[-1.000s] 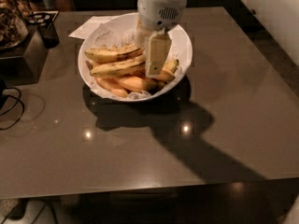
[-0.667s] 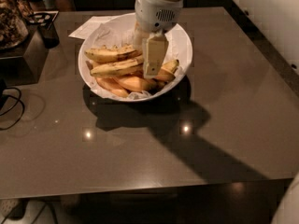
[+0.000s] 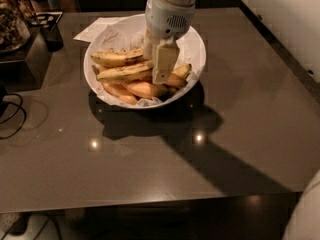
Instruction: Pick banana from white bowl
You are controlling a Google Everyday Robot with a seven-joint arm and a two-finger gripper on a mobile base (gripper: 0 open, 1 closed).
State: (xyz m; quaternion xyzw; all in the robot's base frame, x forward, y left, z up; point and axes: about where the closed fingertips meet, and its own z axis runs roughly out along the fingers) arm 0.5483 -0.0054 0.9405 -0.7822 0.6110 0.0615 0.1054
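Beside hand (image 3: 157,73), long speckled banana (image 3: 122,73)

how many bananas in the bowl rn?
5 visible in the white bowl: short speckled banana rear left, long speckled banana just in front, two orange bananas along the front, a fifth banana at right. The gripper hangs over the middle and may hide more.

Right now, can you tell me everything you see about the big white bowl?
The white bowl is big, wide and round, and lined with crumpled white paper. It sits upright on the dark table, toward its far side. Several bananas lie in it. The gripper hangs down into it, by one end of the longest banana.
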